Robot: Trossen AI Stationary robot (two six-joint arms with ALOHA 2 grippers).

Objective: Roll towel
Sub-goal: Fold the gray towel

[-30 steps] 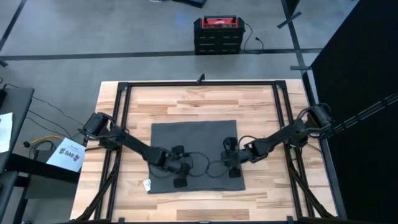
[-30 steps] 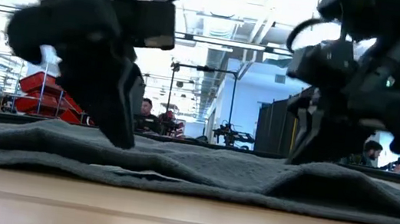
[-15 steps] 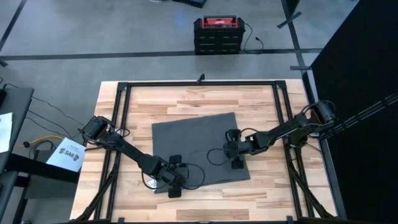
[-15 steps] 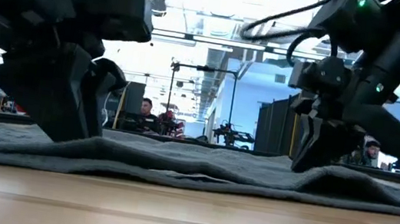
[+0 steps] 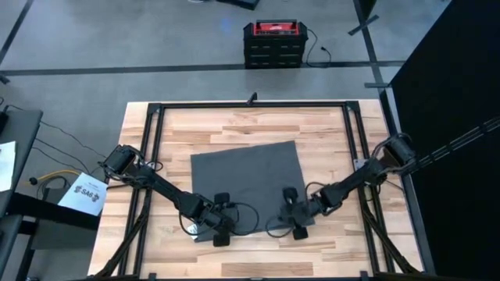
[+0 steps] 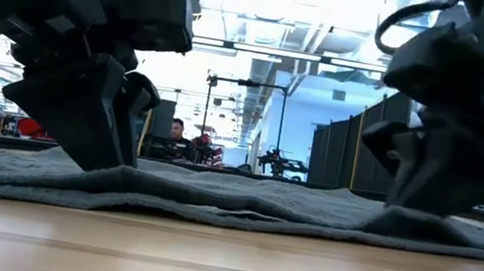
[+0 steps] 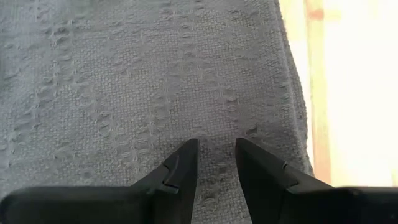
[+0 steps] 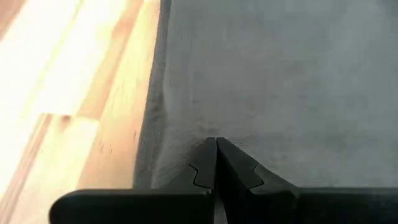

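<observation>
L gripper [image 7: 212, 144]: fingers a narrow gap apart, tips pressed on towel [image 5: 248, 183] at its near L corner, nothing between them. Cloth edge and bare table [image 5: 328, 129] just beside one finger.
R gripper [image 8: 216, 142]: fingers closed tip to tip, at near R corner; can't tell if cloth is pinched. Towel edge runs close alongside.
Beyond both: towel lies flat, slightly skewed, mid-table.

- The towel [image 5: 248, 176] had its near corners hidden beneath both arms in the high view
- The low view cut both arms off at its top edge
</observation>
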